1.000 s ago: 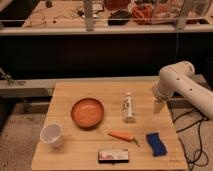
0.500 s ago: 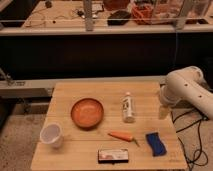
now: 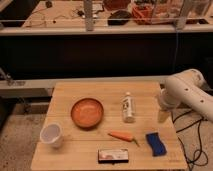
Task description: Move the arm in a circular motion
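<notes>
The arm (image 3: 187, 95) enters from the right, its rounded joint above the table's (image 3: 65, 92) right edge; the gripper (image 3: 162, 114) hangs below that joint, over the edge. Whether its claw is spread or pressed together cannot be told. On the table: bowl (image 3: 87, 112), bottle (image 3: 128, 108), cup (image 3: 52, 135), carrot (image 3: 122, 135), blue sponge (image 3: 155, 143), flat packet (image 3: 113, 155).

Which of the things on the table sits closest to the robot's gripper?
The blue sponge, at the table's front right. The gripper hangs at the table's right edge under the arm; the white bottle is second.
</notes>
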`<state>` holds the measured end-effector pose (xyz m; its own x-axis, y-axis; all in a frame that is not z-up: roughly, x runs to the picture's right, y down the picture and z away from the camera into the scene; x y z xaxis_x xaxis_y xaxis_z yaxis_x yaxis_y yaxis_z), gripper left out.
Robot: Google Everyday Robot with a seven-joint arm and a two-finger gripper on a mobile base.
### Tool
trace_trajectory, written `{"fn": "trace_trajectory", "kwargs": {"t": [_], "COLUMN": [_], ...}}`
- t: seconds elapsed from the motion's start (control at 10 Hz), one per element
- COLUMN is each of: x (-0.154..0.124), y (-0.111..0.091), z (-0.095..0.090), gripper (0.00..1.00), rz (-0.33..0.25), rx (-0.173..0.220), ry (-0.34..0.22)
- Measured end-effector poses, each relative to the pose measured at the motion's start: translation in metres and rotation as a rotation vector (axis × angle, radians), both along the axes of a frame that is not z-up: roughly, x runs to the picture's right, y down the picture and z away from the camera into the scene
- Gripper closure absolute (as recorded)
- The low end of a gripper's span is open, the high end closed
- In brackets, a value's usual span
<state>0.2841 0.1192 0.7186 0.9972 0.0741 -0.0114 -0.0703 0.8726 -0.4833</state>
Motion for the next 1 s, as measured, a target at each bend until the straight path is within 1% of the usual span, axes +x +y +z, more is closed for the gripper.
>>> {"fn": "trace_trajectory", "kwargs": {"t": [0.2,0.3,0.4,0.6,1.0], "x": [-0.005,-0.004,-0.008,-0.014,-0.029], "y": [0.006,0.006,0.008,0.019,0.025], "z": [-0.007,-0.007,-0.008,-0.017,-0.023], "gripper": [0.2,0.2,0.2,0.2,0.2], "rz": [-0.008,-0.013,-0.021,-0.03,-0.068], "rx": [-0.002,-0.001,-0.003,-0.006,-0.007], "ry": [-0.004,-0.001,-0.007,-0.011,-0.025]}}
